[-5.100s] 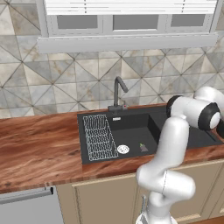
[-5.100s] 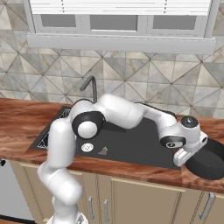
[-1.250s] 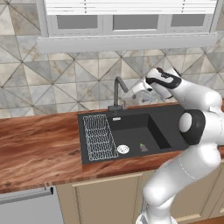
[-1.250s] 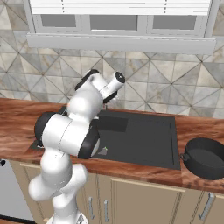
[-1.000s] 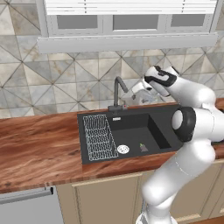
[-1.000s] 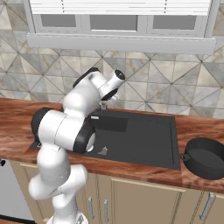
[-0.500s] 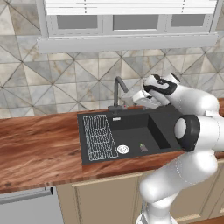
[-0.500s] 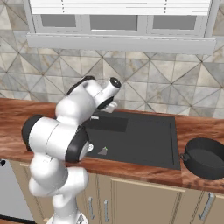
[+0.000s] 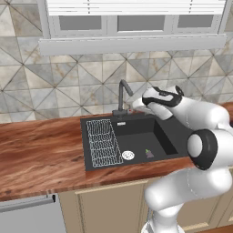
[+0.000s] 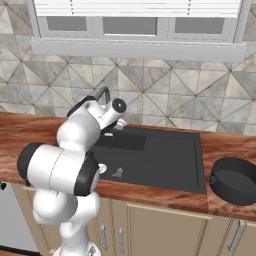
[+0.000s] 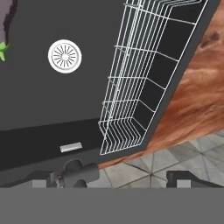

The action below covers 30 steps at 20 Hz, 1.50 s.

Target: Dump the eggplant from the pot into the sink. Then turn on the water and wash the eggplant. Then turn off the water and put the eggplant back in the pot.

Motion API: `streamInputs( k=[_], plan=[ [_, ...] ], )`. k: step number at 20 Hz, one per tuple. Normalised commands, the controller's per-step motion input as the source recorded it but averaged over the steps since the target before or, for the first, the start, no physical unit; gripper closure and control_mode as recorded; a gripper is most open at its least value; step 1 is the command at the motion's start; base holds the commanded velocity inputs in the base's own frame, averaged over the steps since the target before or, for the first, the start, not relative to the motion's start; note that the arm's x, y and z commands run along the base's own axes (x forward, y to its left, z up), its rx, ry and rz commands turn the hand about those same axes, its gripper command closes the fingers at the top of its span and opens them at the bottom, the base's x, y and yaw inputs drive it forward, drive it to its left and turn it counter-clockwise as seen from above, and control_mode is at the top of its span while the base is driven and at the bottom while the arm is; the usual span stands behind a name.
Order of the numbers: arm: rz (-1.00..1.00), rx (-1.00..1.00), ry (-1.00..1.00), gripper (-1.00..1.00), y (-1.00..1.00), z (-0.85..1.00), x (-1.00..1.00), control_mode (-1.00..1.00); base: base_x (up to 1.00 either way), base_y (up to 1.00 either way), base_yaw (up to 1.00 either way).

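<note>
Left base view: the arm has swung away from the pot side and, over the last second, its hand has eased down toward the faucet [image 9: 123, 94], so the gripper [image 9: 136, 103] now sits just at 3 o'clock of the faucet's stem. The eggplant [image 9: 148, 153] lies on the floor of the sink [image 9: 136, 157], at 3 o'clock of the white drain [image 9: 128, 155], with the wire rack [image 9: 103, 141] at the drain's 10 o'clock. That suggests the dumping step is done and the robot is going for the tap; no stream of water is visible (so the wash has probably not begun). The fingertips themselves are small and merge with the pale wall, so the jaws' spread is hard to read here.

Right base view: the pot [image 10: 234, 180] stands on the counter at 3 o'clock of the sink [image 10: 165, 170], well apart from the arm and cut by the frame's right edge; its inside is dark and empty. The eggplant [image 10: 118, 173] rests near the basin's front edge. The arm's own bulk hides part of the drain, the rack and most of the faucet.

Hand view: the two finger tips rise far apart at the bottom, so the pincer is spread wide with nothing between. The drain [image 11: 64, 56] sits at 10 o'clock, the eggplant [image 11: 5, 30] is cut off at the left edge, and the faucet base [image 11: 74, 173] is dim and half hidden by the bottom band.
</note>
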Motion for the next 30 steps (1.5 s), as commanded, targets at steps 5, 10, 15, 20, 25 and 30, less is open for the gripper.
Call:
streamInputs(
  k=[5, 10, 15, 20, 25, 30],
  plan=[
    [0.04, 0.0, -0.06, -1.0, -0.57, -0.05, 0.2, -1.0, 0.0, 0.0, 0.0],
    [0.07, 0.0, 0.0, -1.0, -0.5, -0.17, 0.21, -1.0, 0.0, 0.0, 0.0],
    [0.1, 0.0, -0.02, -1.0, -0.2, -0.35, 0.19, -1.0, 0.0, 0.0, 0.0],
    [0.11, 0.0, -0.03, -1.0, -0.11, -0.6, 0.15, -1.0, 0.0, 0.0, 0.0],
    [0.1, 0.0, -0.12, -1.0, -0.05, -0.69, 0.06, -1.0, 0.0, 0.0, 0.0],
    [0.09, 0.0, -0.25, -1.0, -0.06, -0.55, 0.13, -1.0, 0.0, 0.0, 0.0]
  ],
)
